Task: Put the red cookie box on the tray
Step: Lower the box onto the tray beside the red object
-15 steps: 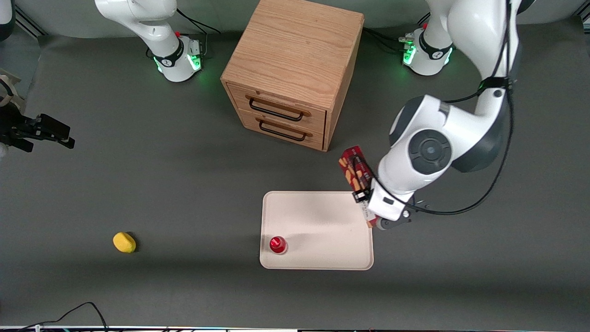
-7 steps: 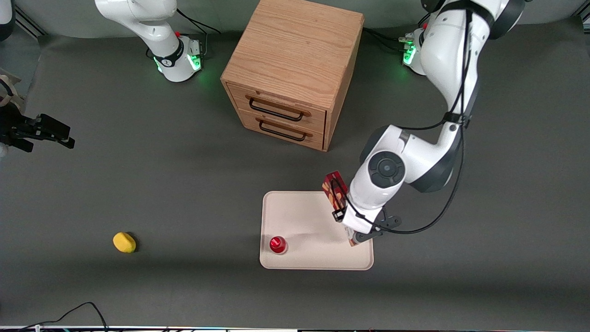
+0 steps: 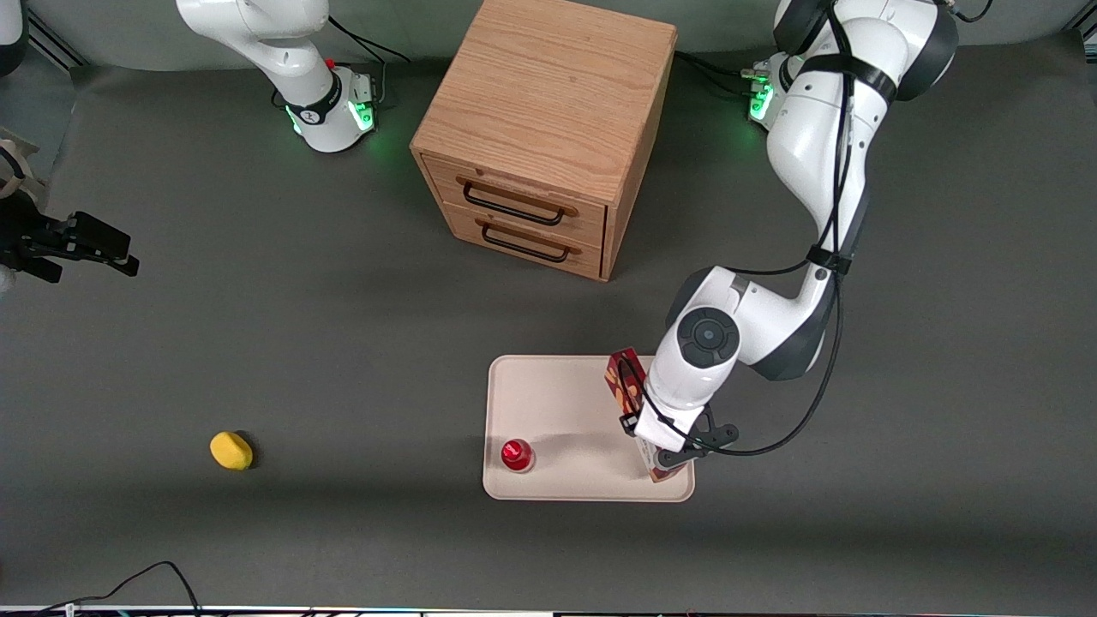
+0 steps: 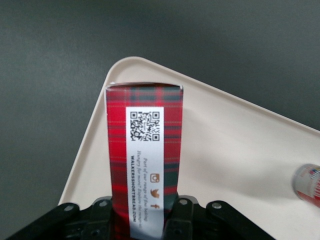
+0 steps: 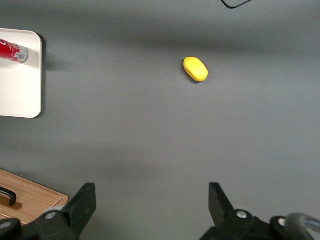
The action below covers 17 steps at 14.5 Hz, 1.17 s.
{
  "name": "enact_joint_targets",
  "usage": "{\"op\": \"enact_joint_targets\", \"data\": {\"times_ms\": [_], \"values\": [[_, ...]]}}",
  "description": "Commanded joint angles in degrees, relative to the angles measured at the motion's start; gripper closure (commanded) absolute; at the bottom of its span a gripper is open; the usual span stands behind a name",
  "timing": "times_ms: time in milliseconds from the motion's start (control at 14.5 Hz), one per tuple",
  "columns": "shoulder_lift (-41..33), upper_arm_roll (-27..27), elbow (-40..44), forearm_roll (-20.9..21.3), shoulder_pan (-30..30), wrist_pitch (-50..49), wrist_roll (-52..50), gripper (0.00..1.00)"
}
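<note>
Cream-white tray [image 3: 548,403] holds a small red-capped bottle [image 3: 517,455] near one corner. Over its working-arm end we see the hand [image 3: 656,446] clamped on the red cookie box [image 4: 145,165]: tartan, white QR label.

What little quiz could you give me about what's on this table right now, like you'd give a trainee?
1. True or false: the gripper is shut on the red cookie box.
2. Over what does the box hang? A) the tray B) the wooden drawer cabinet C) bare table
3. Which small thing already stands on the tray, at the corner nearer the front camera and toward the parked arm's end?

Key:
1. True; its fingers clamp the box's sides in the left wrist view.
2. A.
3. The small red-capped object.
</note>
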Motion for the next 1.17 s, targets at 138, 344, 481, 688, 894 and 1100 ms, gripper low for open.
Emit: {"op": "enact_joint_targets", "data": {"times_ms": [138,344,481,688,894,1100], "values": [[1.0,0.0,-1.3,0.8,0.9,3.2,1.9,1.00],[1.4,0.0,-2.0,0.7,0.9,4.0,1.8,0.98],[2.2,0.1,-2.0,0.6,0.9,4.6,1.8,0.88],[2.4,0.1,-1.9,0.6,1.3,5.2,1.9,0.33],[2.3,0.0,-1.8,0.5,1.3,5.2,1.5,0.00],[2.3,0.0,-1.6,0.2,1.3,4.5,1.3,0.00]]}}
